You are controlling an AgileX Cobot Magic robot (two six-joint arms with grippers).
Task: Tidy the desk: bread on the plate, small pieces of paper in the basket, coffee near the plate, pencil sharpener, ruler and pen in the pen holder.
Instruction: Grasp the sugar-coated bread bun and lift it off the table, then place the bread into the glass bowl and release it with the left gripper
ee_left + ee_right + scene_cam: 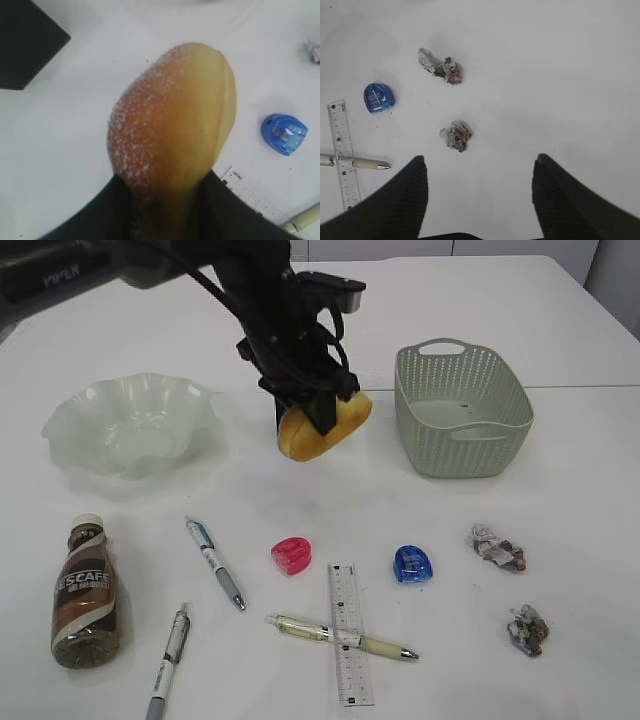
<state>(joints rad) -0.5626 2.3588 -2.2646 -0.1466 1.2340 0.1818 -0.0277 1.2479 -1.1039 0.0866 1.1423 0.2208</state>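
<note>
Left gripper (318, 412) is clamping the bread (322, 427) between both jaws, holding it off the desk (560, 320), between the plate (130, 425) at 9 o'clock and the basket (462, 410) at 3 o'clock. In the left wrist view the bread (172, 135) is filling the frame (sugared crust facing left, pale split side right), with the blue sharpener (283, 133) lying at 3 o'clock.

Right gripper (479, 192) is hanging wide open, gripping nothing, above bare desk; two paper scraps (441, 67) (456, 136) are lying at 11 o'clock of it.

The coffee (86, 592) is lying at 6 o'clock of the plate. The ruler (349, 631) is lying across a pen (340, 633).
</note>
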